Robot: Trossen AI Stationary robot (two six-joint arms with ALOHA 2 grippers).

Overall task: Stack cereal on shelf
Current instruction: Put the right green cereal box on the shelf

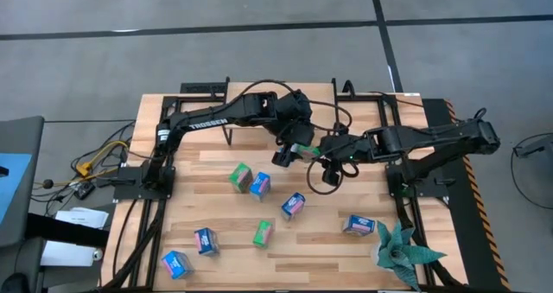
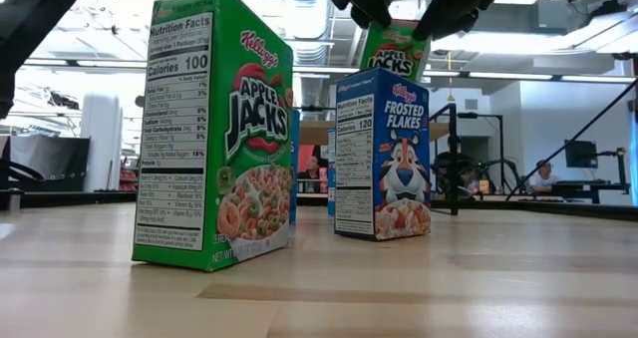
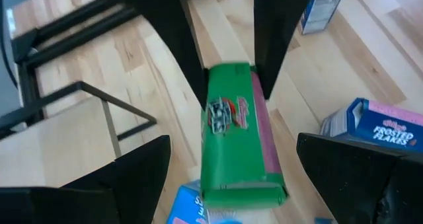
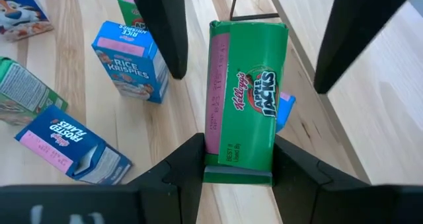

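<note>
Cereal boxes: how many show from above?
8. On the table: two green boxes, five blue boxes. One more green box is held in the right arm's jaws. Others may hide under the arms.

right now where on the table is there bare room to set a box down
Free: the table front strip between the front-left cereal boxes and the plant, and the bare wood between the middle boxes and the blue box on the right. Crowded: the centre back, where both arms meet over the green box.

Glossy printed cardboard cereal boxes (image 4: 248,118); pale matt wood table (image 1: 311,254); black metal frame.
</note>
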